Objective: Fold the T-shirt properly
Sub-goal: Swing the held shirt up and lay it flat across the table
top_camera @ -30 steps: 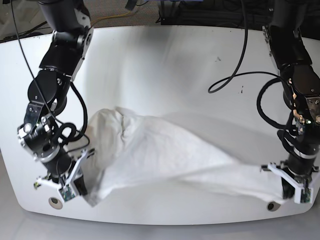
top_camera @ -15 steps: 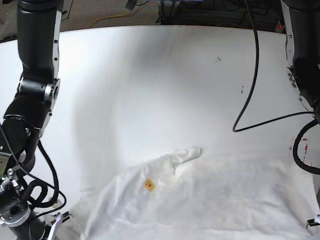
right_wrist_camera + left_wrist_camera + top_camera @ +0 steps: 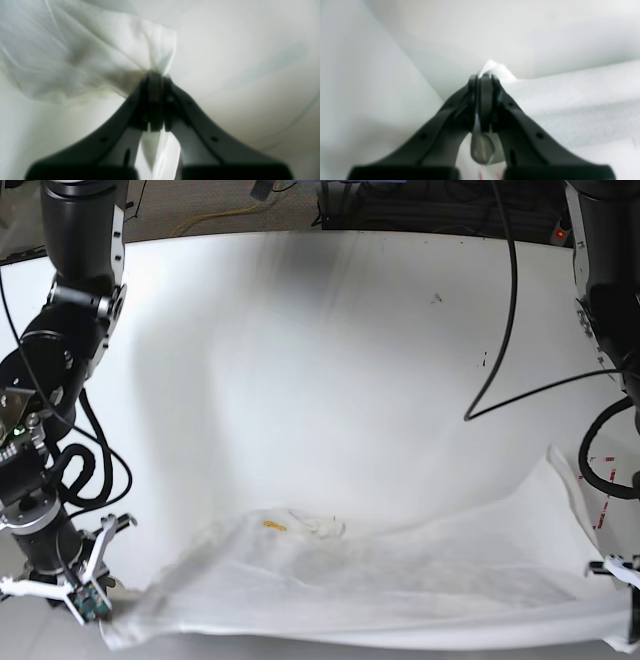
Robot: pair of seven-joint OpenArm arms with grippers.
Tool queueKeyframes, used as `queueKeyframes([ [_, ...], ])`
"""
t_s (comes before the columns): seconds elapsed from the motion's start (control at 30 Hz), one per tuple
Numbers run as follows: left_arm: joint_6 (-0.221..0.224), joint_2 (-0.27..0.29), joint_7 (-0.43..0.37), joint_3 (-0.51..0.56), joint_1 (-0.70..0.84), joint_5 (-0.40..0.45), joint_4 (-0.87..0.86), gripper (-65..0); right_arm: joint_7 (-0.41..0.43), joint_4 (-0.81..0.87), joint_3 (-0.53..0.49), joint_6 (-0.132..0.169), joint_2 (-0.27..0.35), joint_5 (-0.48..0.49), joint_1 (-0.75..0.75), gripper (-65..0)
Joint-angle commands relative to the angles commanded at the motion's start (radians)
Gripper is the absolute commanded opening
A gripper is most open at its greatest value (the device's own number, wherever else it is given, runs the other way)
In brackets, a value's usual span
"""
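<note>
Nearest the camera, one T-shirt (image 3: 400, 580), white, stretched as a long low band along the near edge of the tabletop (image 3: 330, 360), hanging between two arms. At the shirt's base-view left corner, right claw (image 3: 155, 77) pressed together, pinching a gathered tuck of thin cloth (image 3: 87, 57); seen low beside the same corner in the base view (image 3: 85, 595). At the shirt's opposite corner, left claw (image 3: 483, 80) likewise pinched shut on a small white tip of fabric (image 3: 495, 70); in the base view only partly visible at the frame edge (image 3: 625, 575). Just behind the shirt's upper fold, a small yellow-orange spot of print and a crumpled bit of fabric (image 3: 300, 525).

Likely trouble: both grips holding only a narrow bit of fabric, so a hard or uneven pull could slip a corner free and drop the shirt in a heap; the near hem already hanging past the tabletop edge, so slack could drag it off; crumpled middle could set into a crooked fold.

Farther back from the shirt, bare tabletop, one dark cable (image 3: 500, 330) looping above it.

Count: one shirt, two claws, one tabletop.
</note>
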Motion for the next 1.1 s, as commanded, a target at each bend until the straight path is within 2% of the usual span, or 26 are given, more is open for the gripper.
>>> queueKeyframes([
  [0.13, 0.000, 0.014, 0.002, -0.077, 0.189, -0.091, 0.005, -65.0, -0.003, 0.000, 0.133, 0.000, -0.061, 0.048, -0.160, -65.0],
  [0.27, 0.000, 0.014, 0.000, -0.094, 0.381, -0.169, 0.005, -65.0, -0.003, 0.000, 0.230, 0.000, -0.104, 0.127, -0.321, -65.0],
  [0.4, 0.000, 0.020, -0.006, -0.115, 0.549, -0.175, 0.003, -65.0, -0.003, -0.002, 0.302, 0.000, -0.163, 0.222, -0.453, -65.0],
  [0.5, -0.018, 0.063, -0.008, -0.141, 0.664, -0.175, 0.005, -65.0, -0.005, -0.003, 0.347, 0.000, -0.201, 0.298, -0.557, -65.0],
  [0.6, -0.049, 0.066, -0.008, -0.203, 0.760, -0.175, 0.000, -65.0, -0.005, -0.005, 0.368, 0.000, -0.213, 0.411, -0.666, -65.0],
  [0.77, -0.086, 0.086, -0.008, -0.235, 0.875, -0.173, -0.002, -65.0, -0.005, -0.005, 0.367, 0.000, -0.215, 0.571, -0.810, -65.0],
  [0.87, -0.089, 0.092, -0.008, -0.272, 0.948, -0.170, -0.002, -65.0, -0.005, -0.003, 0.368, 0.000, -0.215, 0.643, -0.887, -65.0],
  [1.1, -0.091, 0.092, -0.008, -0.334, 1.106, -0.169, -0.014, -65.0, 0.003, -0.005, 0.368, 0.000, -0.216, 0.672, -1.057, -65.0],
])
